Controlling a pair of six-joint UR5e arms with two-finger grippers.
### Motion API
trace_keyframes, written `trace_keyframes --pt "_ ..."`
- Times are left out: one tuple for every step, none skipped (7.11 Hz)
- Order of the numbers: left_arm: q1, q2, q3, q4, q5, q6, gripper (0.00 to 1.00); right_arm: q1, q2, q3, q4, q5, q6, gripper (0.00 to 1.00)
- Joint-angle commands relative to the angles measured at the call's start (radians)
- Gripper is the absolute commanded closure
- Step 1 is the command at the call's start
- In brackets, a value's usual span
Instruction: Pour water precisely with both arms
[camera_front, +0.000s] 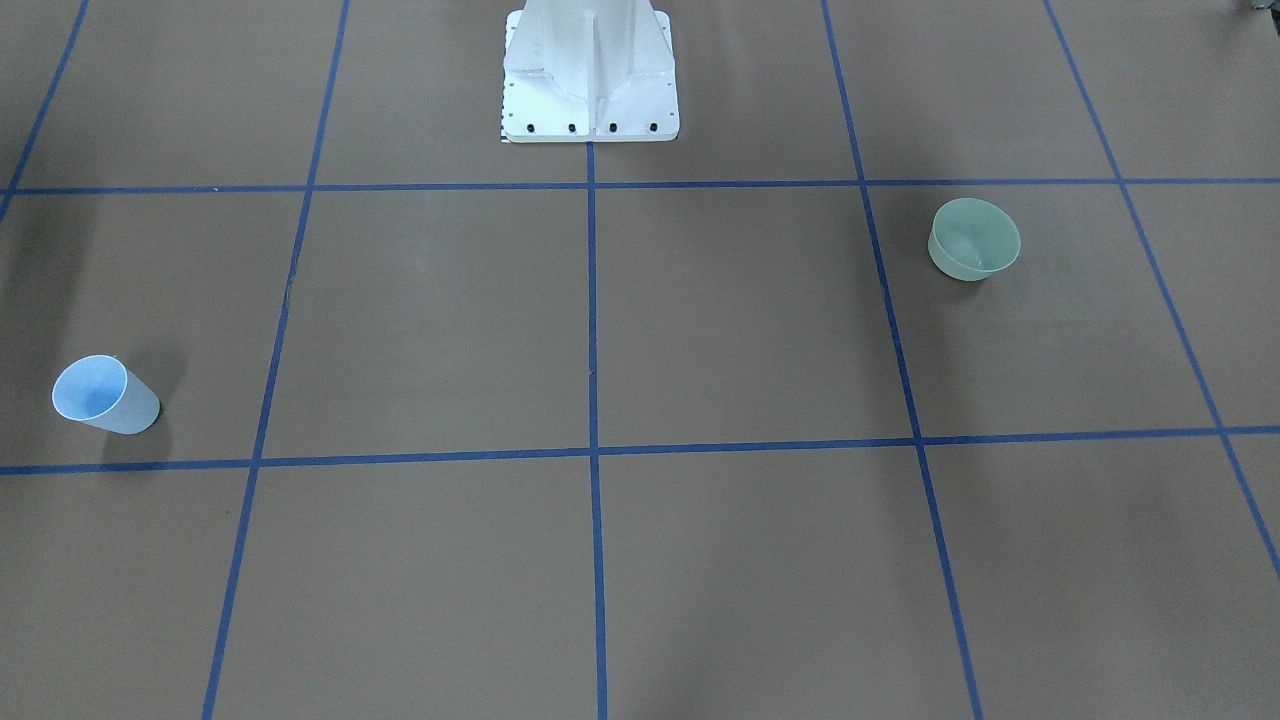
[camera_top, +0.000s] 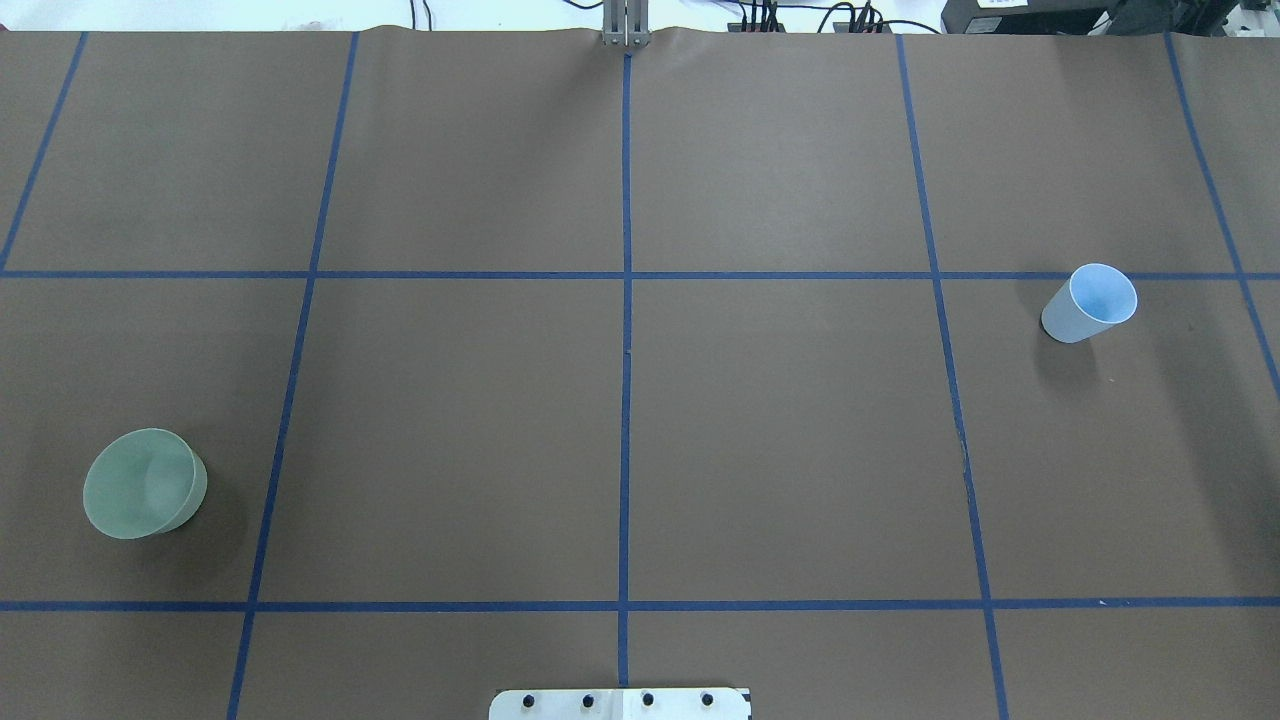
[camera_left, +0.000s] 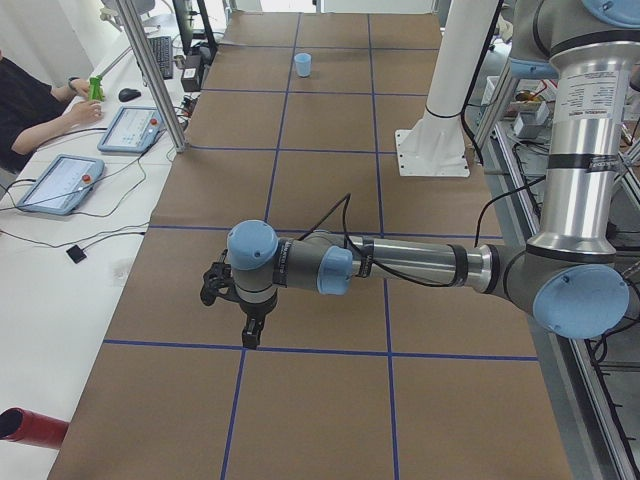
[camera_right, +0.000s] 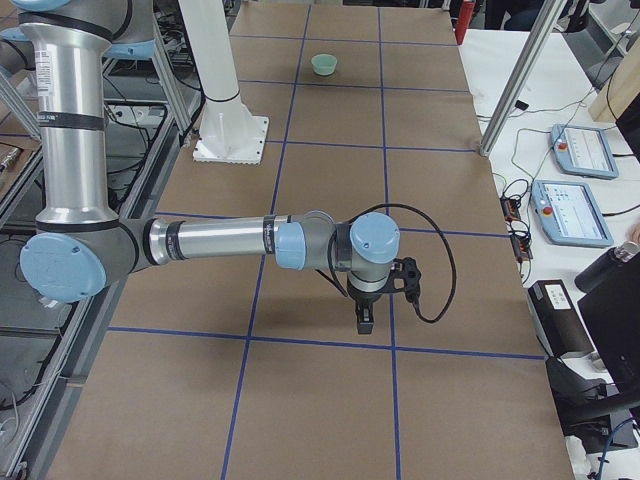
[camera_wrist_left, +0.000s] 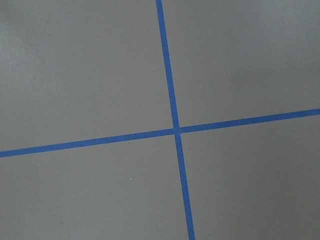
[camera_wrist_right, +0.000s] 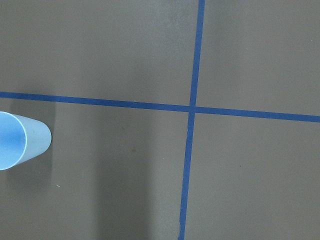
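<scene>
Cup (camera_top: 1090, 305) and bowl (camera_top: 145, 483) stand upright, well apart on the counter (camera_top: 780, 450). Left fingers (camera_left: 250, 335) and right fingers (camera_right: 365, 318) hang above it; spread or pressed together, I cannot tell.

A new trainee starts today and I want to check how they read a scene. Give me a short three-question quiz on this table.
1. True or false: the light-blue cup stands upright on the robot's right half of the table.
2. The pale-green bowl is: A) touching the cup; B) on the robot's left half, far from the cup; C) tipped on its side.
3. Fill in: the left wrist view shows two blue tape lines that ____.
Key: 1 true; 2 B; 3 cross.
</scene>
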Motion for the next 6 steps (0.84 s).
trace_keyframes --pt "0.001 -0.001 0.001 0.000 0.000 -0.001 0.00 0.002 -0.015 -0.011 0.001 0.002 -0.002 0.00" --pt "0.001 -0.001 0.001 0.002 0.000 0.001 0.00 0.002 -0.017 -0.020 0.001 0.002 -0.004 0.00" --pt "0.001 -0.001 0.001 0.002 0.000 0.001 0.00 0.002 -0.018 -0.020 0.001 0.001 -0.006 0.00" --pt "0.001 -0.001 0.001 0.002 0.000 0.001 0.00 0.001 -0.018 -0.021 0.003 0.001 -0.007 0.00" --pt "0.001 -0.001 0.001 0.002 0.000 0.001 0.00 0.002 -0.018 -0.021 0.003 0.001 -0.009 0.00" --pt "0.001 -0.001 0.003 0.002 0.000 0.001 0.00 0.002 -0.017 -0.021 0.003 0.001 -0.007 0.00"
